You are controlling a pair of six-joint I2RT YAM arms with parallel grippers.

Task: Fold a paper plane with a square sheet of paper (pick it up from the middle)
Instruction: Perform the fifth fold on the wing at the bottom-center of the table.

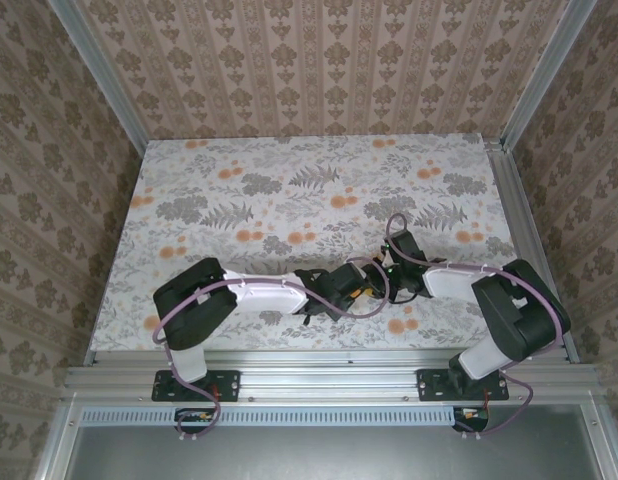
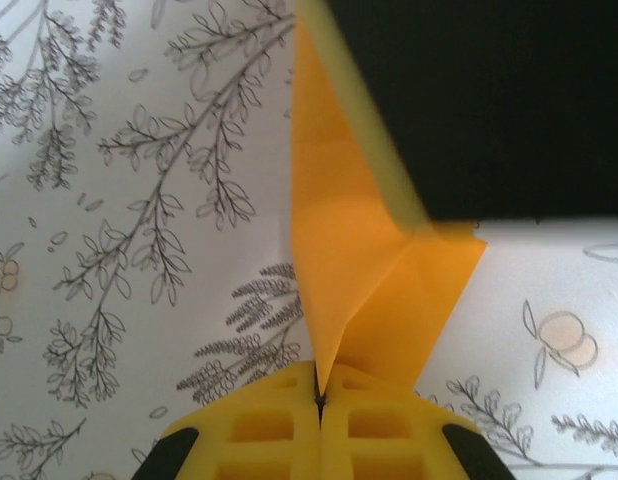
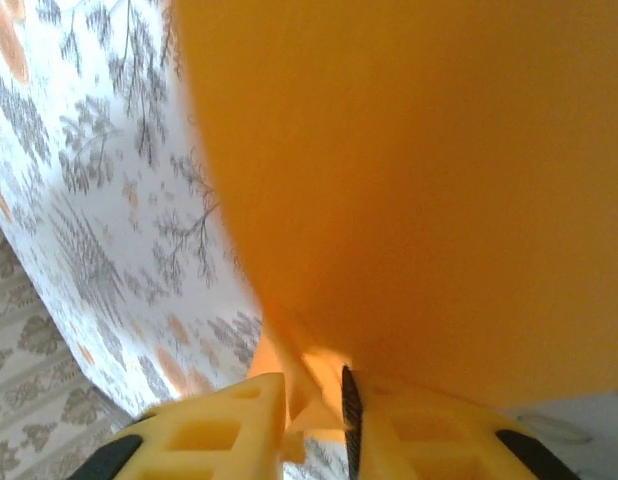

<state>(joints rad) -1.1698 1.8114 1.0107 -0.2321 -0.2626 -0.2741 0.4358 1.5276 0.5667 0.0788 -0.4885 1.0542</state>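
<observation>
1. Left arm point(image 1: 259, 293): shoulder hunched over its base, forearm laid low, reaching right toward the near-middle of the table point(image 1: 289, 190). Right arm point(image 1: 459, 280): mirror pose, forearm reaching left.
2. Left gripper point(image 1: 351, 285) and right gripper point(image 1: 392, 268) meet nose to nose, just beside each other, over the flowered cloth near its front edge.
3. Left wrist view: the left gripper point(image 2: 319, 388) has its yellow fingers point(image 2: 259, 430) pressed flat together. A corner of the orange paper point(image 2: 359, 280) is pinched in the seam between them.
4. Right wrist view: the right gripper point(image 3: 314, 395) has its yellow fingers point(image 3: 219, 425) narrowly apart. A crumpled fold of the paper sits in the gap and touches the finger on the view's left (truly clamped or not, I cannot tell).
5. The orange paper is where the two grippers meet, one end in each. It is bright, plain and thin.
6. From the left wrist it runs away from the fingers as a tall folded shape. A sharp crease climbs from the pinch, and a flap spreads right with a straight slanted edge.
7. A black block point(image 2: 489, 100), blurred and with a yellowish edge, covers the paper's upper right part.
8. From the right wrist the paper point(image 3: 419, 180) is very close and out of focus, a broad orange sheet bulging toward the camera.
</observation>
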